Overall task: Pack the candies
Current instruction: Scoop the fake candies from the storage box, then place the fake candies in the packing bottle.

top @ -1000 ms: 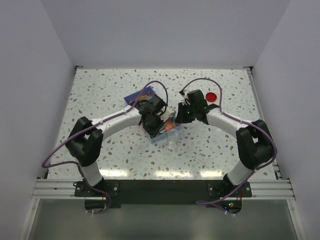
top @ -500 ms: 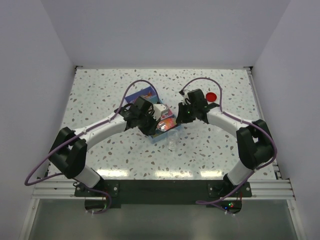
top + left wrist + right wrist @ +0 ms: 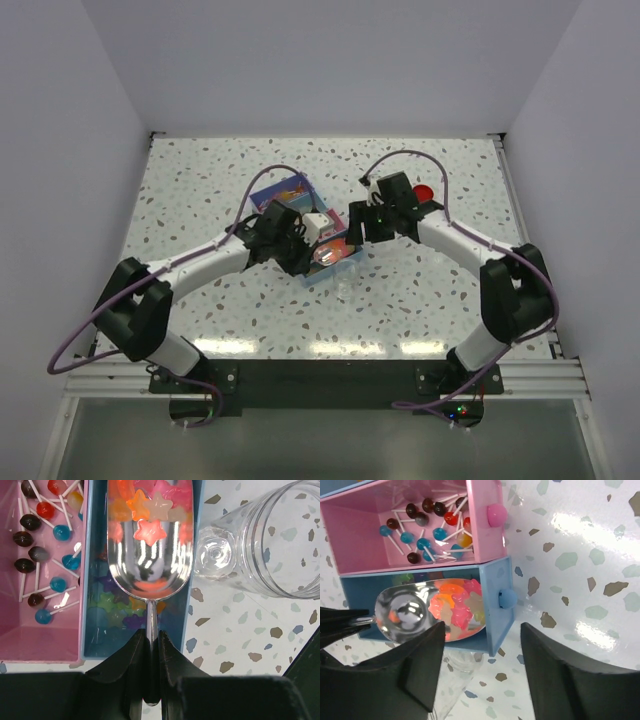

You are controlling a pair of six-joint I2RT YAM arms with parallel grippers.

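Note:
My left gripper [image 3: 152, 650] is shut on the thin handle of a metal scoop [image 3: 150, 560]. The scoop's bowl carries star-shaped candies [image 3: 150, 510] in orange, pink and pale colours and hangs over the open blue drawer [image 3: 95, 630], where more star candies lie. From above, the scoop's bowl is over the drawer's middle and knob end. My right gripper [image 3: 482, 630] is open above the blue drawer's front and its knob [image 3: 507, 598], holding nothing. A clear plastic jar [image 3: 280, 545] stands upright next to the drawer, its mouth up.
A pink drawer [image 3: 480, 525] with lollipops [image 3: 45, 555] stands open beside the blue one. Both belong to the small drawer box [image 3: 285, 190]. A round red lid [image 3: 424, 193] lies behind the right arm. The jar [image 3: 345, 288] rests in front of the drawers.
My right gripper's jaws have parted, and it has drawn back a little from the drawers. The left arm's elbow swung out to the left while the scoop stayed over the blue drawer.

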